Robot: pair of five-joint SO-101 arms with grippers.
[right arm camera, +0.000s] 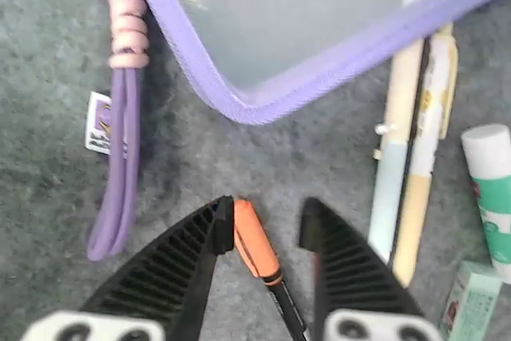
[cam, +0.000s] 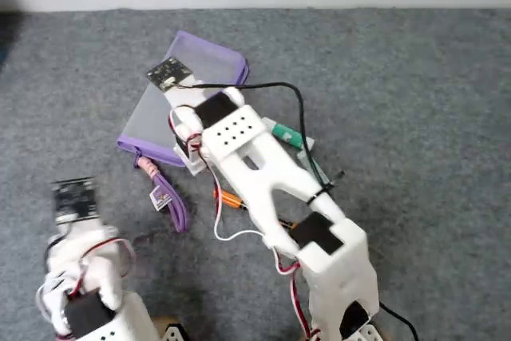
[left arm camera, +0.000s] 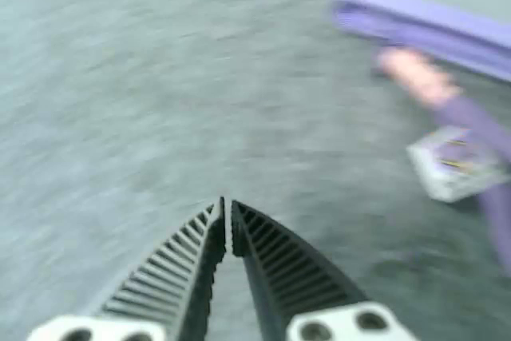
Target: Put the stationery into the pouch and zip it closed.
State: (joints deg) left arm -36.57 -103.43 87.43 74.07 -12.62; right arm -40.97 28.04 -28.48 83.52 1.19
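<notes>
A translucent pouch (right arm camera: 319,13) with purple trim lies flat on grey carpet, also seen as the pouch (cam: 192,93) from above. My right gripper (right arm camera: 267,217) hangs open just off the pouch's corner. The tip of an orange pen (right arm camera: 254,247) lies on the carpet below its fingers. Beside the pouch lie two pale pens (right arm camera: 409,149), a green-and-white glue stick (right arm camera: 491,189) and a small green box (right arm camera: 471,301). My left gripper (left arm camera: 226,213) is shut and empty over bare carpet, short of the pouch edge (left arm camera: 431,25).
The pouch's purple strap (right arm camera: 120,157) with pink beads (right arm camera: 126,21) and a white tag (right arm camera: 100,123) trails over the carpet toward the left arm (cam: 88,277). The right arm (cam: 263,173) and its cables cover part of the stationery. A pale wall borders the carpet's far edge.
</notes>
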